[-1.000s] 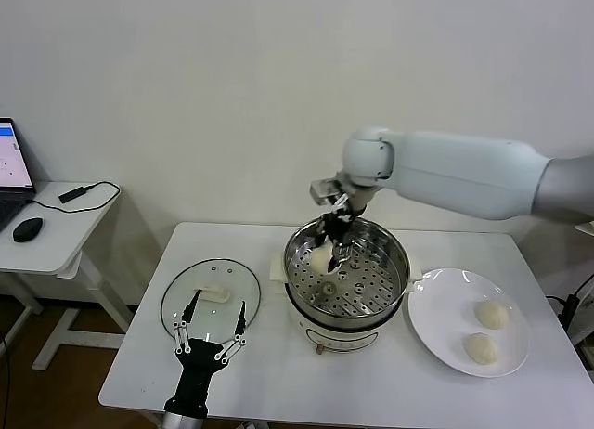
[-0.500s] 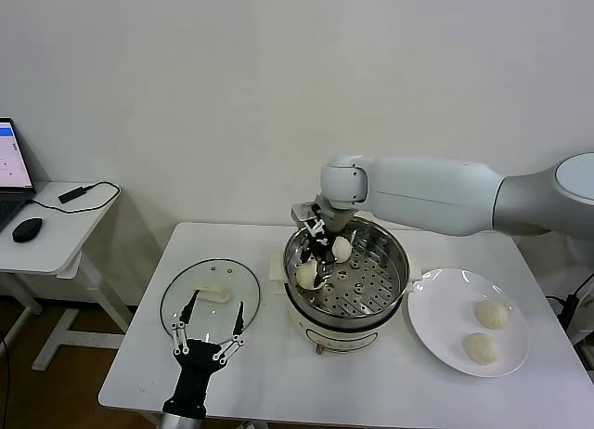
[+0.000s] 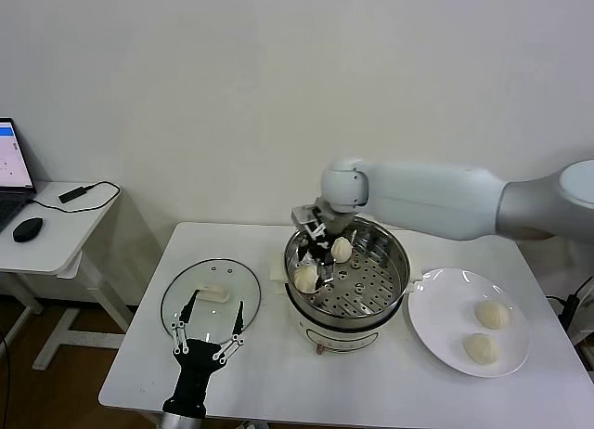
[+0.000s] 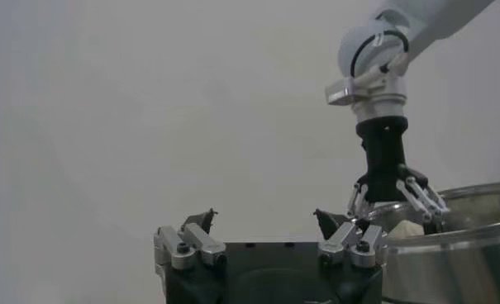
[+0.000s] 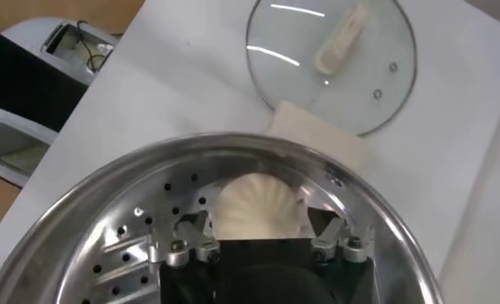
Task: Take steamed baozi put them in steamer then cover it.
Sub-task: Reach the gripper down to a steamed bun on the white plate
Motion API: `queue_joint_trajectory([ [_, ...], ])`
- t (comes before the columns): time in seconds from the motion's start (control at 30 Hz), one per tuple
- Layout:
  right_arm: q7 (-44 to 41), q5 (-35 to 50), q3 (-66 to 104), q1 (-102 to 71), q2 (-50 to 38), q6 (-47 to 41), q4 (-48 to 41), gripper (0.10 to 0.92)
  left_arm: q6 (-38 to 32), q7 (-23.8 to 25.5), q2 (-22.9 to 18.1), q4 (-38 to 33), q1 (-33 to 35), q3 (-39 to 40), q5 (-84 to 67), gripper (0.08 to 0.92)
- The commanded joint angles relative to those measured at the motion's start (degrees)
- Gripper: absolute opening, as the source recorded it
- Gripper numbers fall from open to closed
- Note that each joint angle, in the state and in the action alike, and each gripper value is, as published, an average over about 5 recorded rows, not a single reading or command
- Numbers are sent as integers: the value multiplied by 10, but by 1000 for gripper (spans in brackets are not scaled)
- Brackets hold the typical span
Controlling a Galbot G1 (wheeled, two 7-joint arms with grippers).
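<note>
Two steamed baozi [image 3: 306,278] lay on the perforated tray inside the steamer [image 3: 390,248], and two more sat on the white plate [image 3: 436,304], well apart from the right tool [image 3: 318,246] on its outer side. The right tool hung inside the steamer's rim at the side nearest the glass lid [image 3: 186,285], its fingers spread wide and holding nothing. One bun rested just below and between those spread fingers; the other sat just beside the tool, toward the back wall of the pot. From the right wrist view the bun [image 5: 258,206] lay directly ahead of the open fingers [image 5: 188,244], against the steamer wall [image 5: 92,194], with the lid [image 5: 382,91] and its cream handle [image 5: 342,40] flat on the white surface [image 5: 192,74] beyond the rim.

The left tool [image 3: 209,334] hovered high over the lid, fingers also wide and empty, well apart from the steamer. Its own wrist view showed its two fingertips [image 4: 349,239] apart, with the right tool [image 4: 396,202] farther off above the steamer rim [image 4: 464,235]. A side desk with a laptop [image 3: 11,169] and a mouse [image 3: 28,228] stood far beyond the left tool.
</note>
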Motion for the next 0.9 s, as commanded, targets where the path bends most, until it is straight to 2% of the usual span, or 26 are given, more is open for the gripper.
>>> queue_joint_trajectory([
  [0.03,-99,-52,-3,116,-153,50,54,823,1,1,3,2,-6,8,0,823],
  [0.23,-162,-112,-29,136,-261,96,51,823,-1,1,4,4,-7,14,1,823],
  [0.43,-157,-188,-10,49,-342,119,27,823,-1,1,5,0,-5,14,2,823],
  [0.63,-130,-206,8,-42,-381,122,15,823,-2,0,5,-2,0,8,2,823],
  [0.9,-90,-217,67,-161,-389,123,1,823,-3,0,2,-3,5,6,4,823],
])
